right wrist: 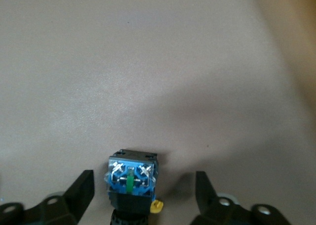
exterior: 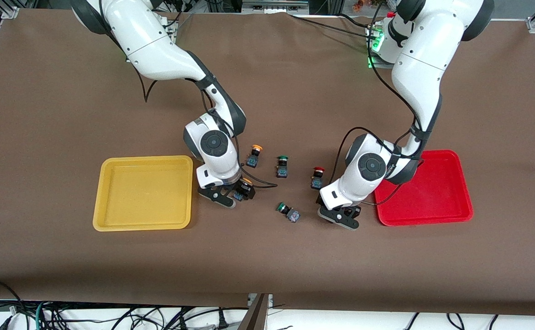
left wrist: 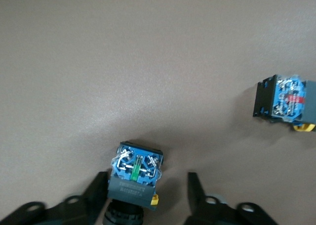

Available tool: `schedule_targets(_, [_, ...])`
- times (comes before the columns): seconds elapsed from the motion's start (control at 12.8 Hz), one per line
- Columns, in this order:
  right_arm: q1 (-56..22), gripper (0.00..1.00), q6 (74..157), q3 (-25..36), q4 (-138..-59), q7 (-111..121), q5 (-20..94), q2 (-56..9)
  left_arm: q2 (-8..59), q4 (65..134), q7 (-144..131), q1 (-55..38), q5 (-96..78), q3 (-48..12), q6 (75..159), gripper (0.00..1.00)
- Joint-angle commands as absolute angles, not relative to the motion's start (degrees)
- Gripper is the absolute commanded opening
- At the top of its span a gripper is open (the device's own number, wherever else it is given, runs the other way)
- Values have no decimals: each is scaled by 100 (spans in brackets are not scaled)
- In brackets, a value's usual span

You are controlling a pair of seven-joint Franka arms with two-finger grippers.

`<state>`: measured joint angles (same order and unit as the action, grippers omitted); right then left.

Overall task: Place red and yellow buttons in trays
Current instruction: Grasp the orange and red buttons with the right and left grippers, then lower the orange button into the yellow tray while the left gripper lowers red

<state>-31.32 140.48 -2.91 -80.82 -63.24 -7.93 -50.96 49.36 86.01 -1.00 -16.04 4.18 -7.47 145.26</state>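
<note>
My right gripper (exterior: 233,195) is low over the table beside the yellow tray (exterior: 143,192). It is open around a yellow-capped button (exterior: 245,185). In the right wrist view that button's blue-ended dark body (right wrist: 131,183) lies between the spread fingers of the gripper (right wrist: 143,178), untouched. My left gripper (exterior: 341,215) is low beside the red tray (exterior: 425,189) and is open (left wrist: 146,180) around a button (left wrist: 136,178); its cap colour is hidden. A second yellow button (exterior: 254,156) and a red button (exterior: 317,178) lie mid-table. Both trays are empty.
Two green-capped buttons lie mid-table, one (exterior: 282,166) between the yellow and red ones and one (exterior: 288,212) on its side nearer the front camera. Another button body (left wrist: 284,99) shows in the left wrist view. The yellow tray's edge (right wrist: 296,17) shows in the right wrist view.
</note>
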Motion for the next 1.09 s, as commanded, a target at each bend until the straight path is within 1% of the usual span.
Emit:
schedule_targets(0.0, [-3208,5,14080,-229,-7919,-6381,-940,-5194,4905,8666,-18,-1556,492,-721,14528,13])
schedule_targets(0.08, [-3208,0,14080,-220,-7919,-6311,-958,-5177,4843,8675,-18,-1547,483,-721,14494,5])
schedule_targets(0.23, [-3138,0,14002,-167,-7919,-5839,-949,-5055,4624,8684,-44,-1425,483,-729,14354,5])
schedule_targets(0.31, [-3016,0,13888,-141,-7919,-5514,-871,-4897,4484,8675,-53,-1415,483,-721,14118,5])
schedule_targets(0.39, [-2815,0,13539,-167,-7919,-5241,-870,-4791,4291,8675,-53,-1345,483,-721,13854,5])
schedule_targets(0.47, [-2630,0,13109,-184,-7919,-4795,-861,-4625,4072,8675,-53,-1258,483,-721,13460,6])
schedule_targets(0.62, [-2261,0,12352,-150,-7945,-3662,-844,-4369,3676,8622,-35,-1065,483,-712,12223,4])
schedule_targets(0.78, [-1795,0,11841,-141,-7998,-2642,-809,-4202,3472,8640,366,-854,483,-677,11210,1])
schedule_targets(0.86, [-1523,0,11682,-141,-8094,-2263,-809,-4158,3463,8683,717,-670,492,-677,11067,1])
schedule_targets(1.01, [-1022,0,11724,-132,-8470,-1638,-817,-4026,3489,8894,1446,-319,501,-659,11109,1])
